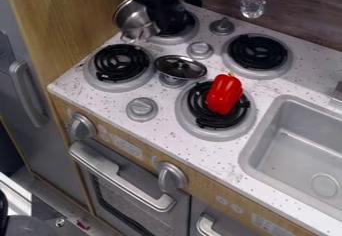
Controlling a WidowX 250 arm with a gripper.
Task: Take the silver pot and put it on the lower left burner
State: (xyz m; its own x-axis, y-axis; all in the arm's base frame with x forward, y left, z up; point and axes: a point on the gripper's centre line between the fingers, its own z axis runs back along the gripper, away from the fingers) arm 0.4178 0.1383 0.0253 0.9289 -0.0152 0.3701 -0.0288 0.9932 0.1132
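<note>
On a pale speckled bench (160, 135) in a toy kitchen, the lower left burner (120, 62) awaits its pot. The silver pot (135, 20) leans at a tilt just behind that burner, toward the wooden side panel (70, 17), with the black gripper (162, 20) against its right side; whether the gripper is closed on the pot cannot be told from here. The step in hand appears to be securing the pot and bringing it forward to the burner. Done well, it calls for a firm hold confirmed first, then a modest lift to free the base, and a short, level carry toward the coil. The tilt should come out before contact, so the base meets the burner flat and centered. A metal lid (180, 66) sits just right of the burner, close enough to be clipped by a wide approach, while a red pepper (224, 94) rests on another coil farther right. A slow descent and a straight upward release would likely keep the pot from tipping or skidding.
</note>
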